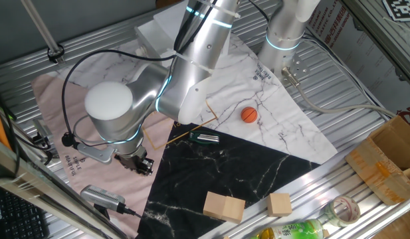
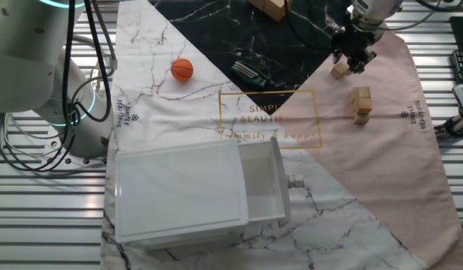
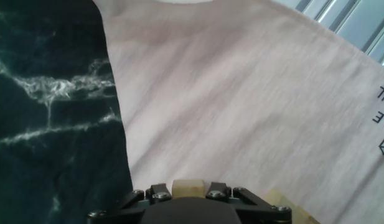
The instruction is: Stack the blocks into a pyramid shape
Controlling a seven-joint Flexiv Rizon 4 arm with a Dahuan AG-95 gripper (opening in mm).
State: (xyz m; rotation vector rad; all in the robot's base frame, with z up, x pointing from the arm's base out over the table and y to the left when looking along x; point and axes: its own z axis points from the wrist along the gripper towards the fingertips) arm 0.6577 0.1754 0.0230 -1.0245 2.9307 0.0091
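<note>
Clamped between my claw's (image 3: pixel 187 194) fingers sits one small tan block (image 3: pixel 186 186), held above the pink cloth (image 3: pixel 241 106) near its border with the black marble sheet (image 3: pixel 48 112). Further along the cloth, more blocks form a small stack (image 2: pixel 360 103); how many it holds I cannot tell.

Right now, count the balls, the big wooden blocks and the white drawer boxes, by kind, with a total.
Orange ball: 1
Big wooden blocks: 3
White drawer box: 1
Total: 5
</note>
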